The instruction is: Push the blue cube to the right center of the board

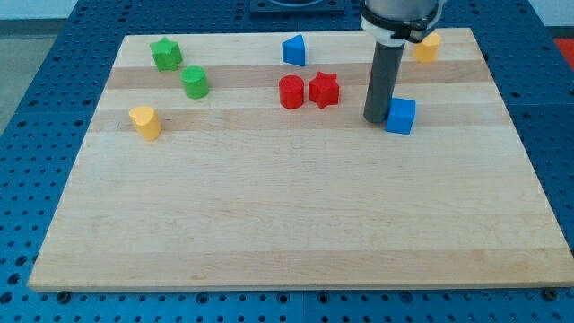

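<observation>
Though edges blur, blue cube seemingly square-on, my tip just left.

A pale wooden board lies on a blue perforated table. On the board sit a green star block, green cylinder, yellow block, blue triangular block, red cylinder, red star block, blue cube and another yellow block at the view's top right.

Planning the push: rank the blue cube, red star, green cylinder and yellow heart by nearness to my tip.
From my tip:
1. Blue cube, right beside it on the view's right.
2. Red star, to its left.
3. Green cylinder, farther left.
4. Yellow heart, far left.
</observation>
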`<state>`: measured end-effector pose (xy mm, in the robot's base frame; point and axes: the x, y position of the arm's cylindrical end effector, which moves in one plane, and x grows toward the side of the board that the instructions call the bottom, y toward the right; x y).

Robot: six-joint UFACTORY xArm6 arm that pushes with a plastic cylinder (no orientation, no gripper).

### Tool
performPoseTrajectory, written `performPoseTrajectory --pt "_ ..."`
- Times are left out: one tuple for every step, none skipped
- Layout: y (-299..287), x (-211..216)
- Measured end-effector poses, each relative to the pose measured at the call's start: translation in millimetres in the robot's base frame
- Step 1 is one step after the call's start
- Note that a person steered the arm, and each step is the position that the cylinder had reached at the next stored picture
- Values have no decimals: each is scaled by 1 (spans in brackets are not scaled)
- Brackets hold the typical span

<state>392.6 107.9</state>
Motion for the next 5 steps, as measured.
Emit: performPoseTrajectory --pt "4 12" --pt "24 9" --pt "42 -2" --pt "46 -8" --pt "46 -8"
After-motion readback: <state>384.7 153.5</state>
